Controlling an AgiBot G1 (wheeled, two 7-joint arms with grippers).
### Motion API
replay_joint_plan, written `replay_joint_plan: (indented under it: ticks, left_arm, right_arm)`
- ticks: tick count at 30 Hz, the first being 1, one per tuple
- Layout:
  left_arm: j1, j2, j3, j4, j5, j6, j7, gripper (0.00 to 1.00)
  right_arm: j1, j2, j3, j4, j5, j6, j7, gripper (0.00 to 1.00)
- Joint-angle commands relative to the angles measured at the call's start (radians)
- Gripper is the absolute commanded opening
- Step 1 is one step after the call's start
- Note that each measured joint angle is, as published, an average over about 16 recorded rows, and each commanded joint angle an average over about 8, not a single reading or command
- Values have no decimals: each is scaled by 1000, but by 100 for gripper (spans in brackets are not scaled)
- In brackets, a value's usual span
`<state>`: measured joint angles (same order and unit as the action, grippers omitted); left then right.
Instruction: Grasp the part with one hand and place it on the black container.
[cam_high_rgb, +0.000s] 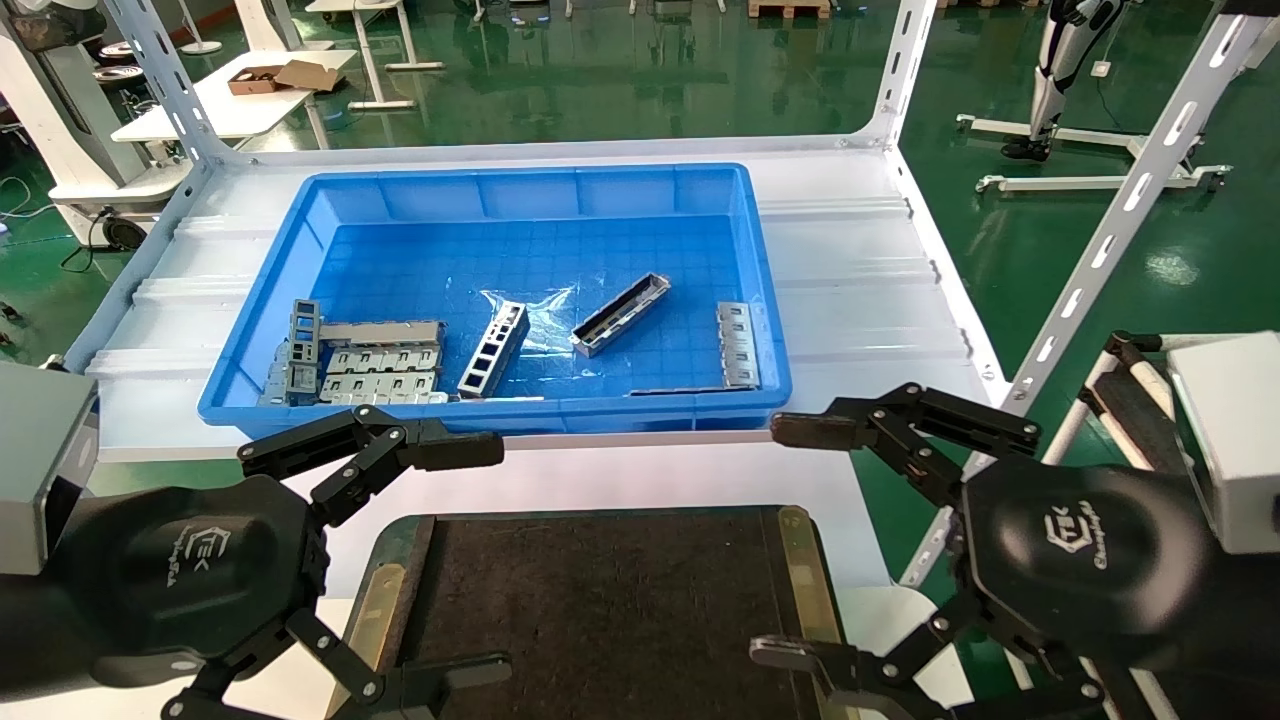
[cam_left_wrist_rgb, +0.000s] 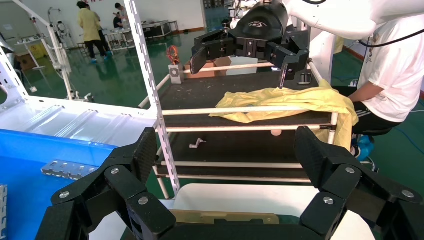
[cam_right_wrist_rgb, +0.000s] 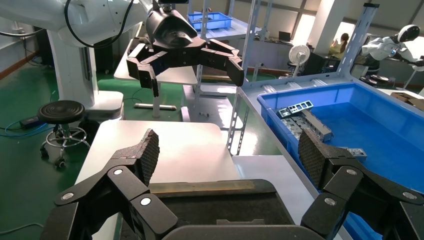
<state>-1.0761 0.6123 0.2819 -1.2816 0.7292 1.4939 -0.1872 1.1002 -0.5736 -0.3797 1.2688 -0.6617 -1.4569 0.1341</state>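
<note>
The part (cam_high_rgb: 620, 314), a slim silvery channel with a dark inside, lies slanted on the floor of the blue bin, right of its middle; it also shows in the left wrist view. The black container (cam_high_rgb: 600, 600), a flat matte tray with brass side strips, sits empty on the white table in front of the bin. My left gripper (cam_high_rgb: 480, 560) hangs open over the tray's left edge. My right gripper (cam_high_rgb: 790, 542) hangs open over its right edge. Both are empty and well short of the part.
The blue bin (cam_high_rgb: 260, 330) also holds a grey ladder-like strip (cam_high_rgb: 494, 350), flat windowed plates (cam_high_rgb: 380, 365) at the front left and another plate (cam_high_rgb: 738, 345) at the right wall. Slanted white rack posts (cam_high_rgb: 1100, 240) stand to the right. A side rack carries a yellow cloth (cam_left_wrist_rgb: 285, 102).
</note>
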Motion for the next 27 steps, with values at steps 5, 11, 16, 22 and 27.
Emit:
replay_joint_plan:
  ticks: [5,11,16,22,27]
  left_arm:
    - [0,0,0,0,0,0,0,100]
    - [0,0,0,0,0,0,0,100]
    - [-6,3,3,-1,14,-12,1,100]
    - [-33,27,16,0,55,-53,-4,100]
    - [-67,67,36,7,110,-108,-11,100]
  right_arm:
    - [0,0,0,0,0,0,0,100]
    - [0,0,0,0,0,0,0,100]
    - [0,0,0,0,0,0,0,100]
    - [0,0,0,0,0,0,0,100]
    - [0,0,0,0,0,0,0,100]
